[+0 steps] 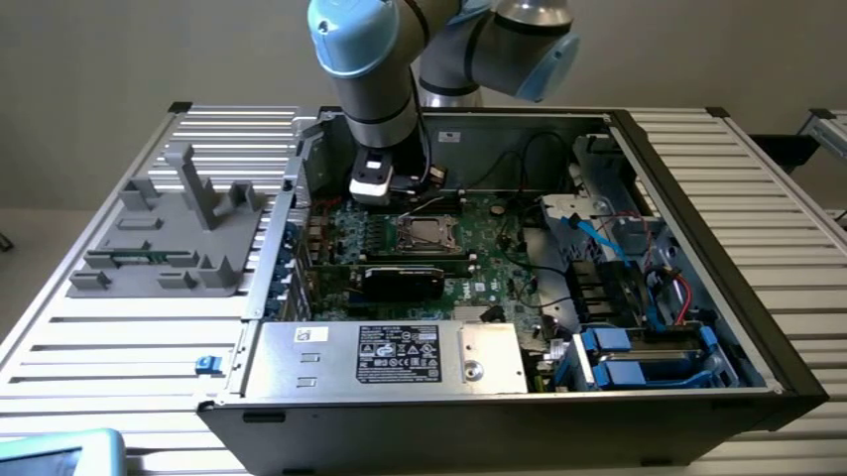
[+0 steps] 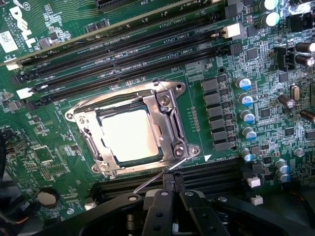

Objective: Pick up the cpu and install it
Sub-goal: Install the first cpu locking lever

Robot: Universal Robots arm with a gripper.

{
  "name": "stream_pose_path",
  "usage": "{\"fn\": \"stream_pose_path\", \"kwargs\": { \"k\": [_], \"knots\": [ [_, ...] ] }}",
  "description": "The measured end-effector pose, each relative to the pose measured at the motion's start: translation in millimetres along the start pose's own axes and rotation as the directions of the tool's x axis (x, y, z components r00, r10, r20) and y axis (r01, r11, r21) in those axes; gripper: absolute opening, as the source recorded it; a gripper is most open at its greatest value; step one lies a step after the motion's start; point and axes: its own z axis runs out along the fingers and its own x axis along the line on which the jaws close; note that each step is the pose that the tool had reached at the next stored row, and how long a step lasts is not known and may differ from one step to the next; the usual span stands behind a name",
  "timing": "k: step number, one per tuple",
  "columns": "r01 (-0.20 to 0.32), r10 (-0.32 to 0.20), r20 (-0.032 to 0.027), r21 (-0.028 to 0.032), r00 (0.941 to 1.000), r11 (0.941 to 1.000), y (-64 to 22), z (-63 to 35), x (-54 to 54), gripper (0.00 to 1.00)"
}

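The cpu (image 2: 130, 135) lies flat inside the metal-framed socket (image 2: 170, 115) on the green motherboard (image 2: 49, 162), its silvery top showing through the frame. My gripper (image 2: 174, 183) hovers just beside the socket, fingers pressed together with nothing between them. A thin wire lever (image 2: 152, 181) runs from the socket's corner toward the fingertips. In the exterior view, the gripper (image 1: 419, 201) hangs inside the open computer case, just above and behind the socket (image 1: 423, 234).
A grey plastic tray (image 1: 173, 238) with upright posts stands at the exterior view's left, outside the case. A black expansion card (image 1: 404, 278) and the silver power supply (image 1: 384, 352) sit in front of the socket. Blue cables and drive bays (image 1: 636, 347) fill the right. Memory slots (image 2: 128, 42) flank the socket.
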Motion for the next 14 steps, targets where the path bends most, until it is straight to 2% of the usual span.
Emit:
{"fn": "stream_pose_path", "kwargs": {
  "k": [3, 14],
  "knots": [
    [0.0, 0.0, 0.0001, 0.0013, 1.0, 1.0, 0.0, 0.2, 0.0, 0.11],
    [-0.008, 0.008, -0.0024, 0.0004, 1.0, 1.0, 0.9, -0.4, -2.4, 0.11]
  ]
}}
